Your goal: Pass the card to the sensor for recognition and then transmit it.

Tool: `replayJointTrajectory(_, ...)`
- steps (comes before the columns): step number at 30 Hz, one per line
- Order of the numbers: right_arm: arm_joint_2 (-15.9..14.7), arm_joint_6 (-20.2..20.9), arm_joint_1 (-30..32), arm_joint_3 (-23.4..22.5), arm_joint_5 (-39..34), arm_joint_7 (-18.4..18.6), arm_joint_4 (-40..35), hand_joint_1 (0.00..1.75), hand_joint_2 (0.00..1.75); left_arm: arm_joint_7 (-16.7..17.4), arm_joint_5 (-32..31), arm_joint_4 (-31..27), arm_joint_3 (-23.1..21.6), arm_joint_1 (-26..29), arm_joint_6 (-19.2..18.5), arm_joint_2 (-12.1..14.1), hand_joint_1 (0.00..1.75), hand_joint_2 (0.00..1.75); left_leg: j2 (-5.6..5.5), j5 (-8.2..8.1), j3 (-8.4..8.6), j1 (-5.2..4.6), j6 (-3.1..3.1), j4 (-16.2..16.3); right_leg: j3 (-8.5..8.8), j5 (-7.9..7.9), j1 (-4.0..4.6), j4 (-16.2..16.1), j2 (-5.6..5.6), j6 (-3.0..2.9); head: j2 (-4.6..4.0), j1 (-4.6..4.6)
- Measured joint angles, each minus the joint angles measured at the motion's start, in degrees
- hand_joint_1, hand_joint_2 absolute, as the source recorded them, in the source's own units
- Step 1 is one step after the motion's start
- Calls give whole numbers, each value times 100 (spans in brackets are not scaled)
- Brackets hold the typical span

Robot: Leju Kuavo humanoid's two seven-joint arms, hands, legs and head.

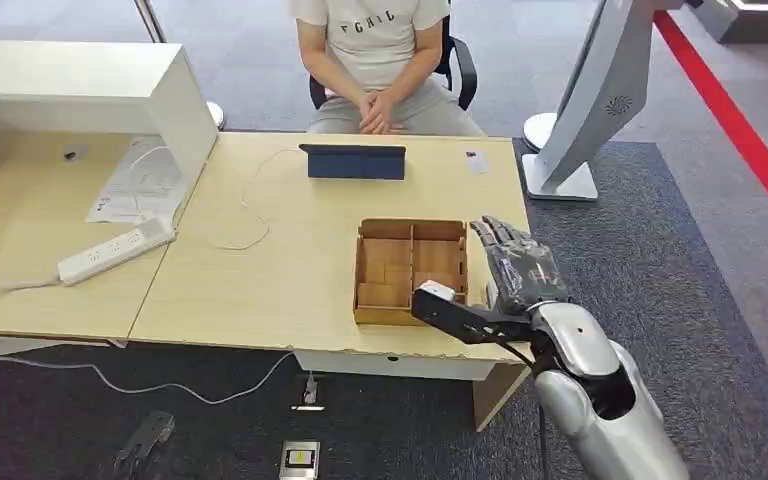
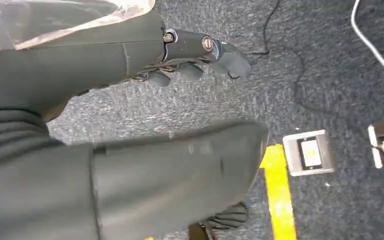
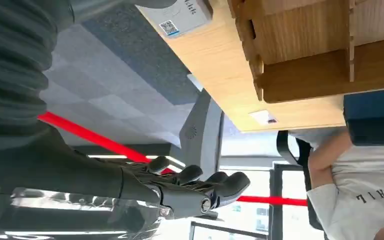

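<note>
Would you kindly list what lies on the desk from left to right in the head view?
White power strip → paper sheet → blue tablet → wooden divided tray → small card → right hand.

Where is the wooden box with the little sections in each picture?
Head view: wooden box near the table's front edge, right of middle.
Right wrist view: wooden box in the upper right corner.
Left wrist view: carpet and a yellow line instead.
Shared landmark: small white card on the table, head and right wrist views.
</note>
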Motion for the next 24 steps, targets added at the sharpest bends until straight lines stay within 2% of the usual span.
replayJointTrajectory(6,17,0,-2,-22,28,-85,2,0,175,-52,94,0,118,-19,0,53,0,175,1,0,0,0,0,0,2,0,0,2,0,0,0,2)
replayJointTrajectory(13,88,28,0,-20,52,-85,-31,0,175,232,111,2,168,155,-17,92,0,175,1,-1,-1,0,0,-1,-1,-1,0,3,0,-1,0,0)
replayJointTrajectory(24,155,275,462,70,-547,157,-726,0,175,345,166,15,247,454,28,92,0,175,0,-1,-2,0,-1,-1,-2,-3,0,0,0,-1,0,0)
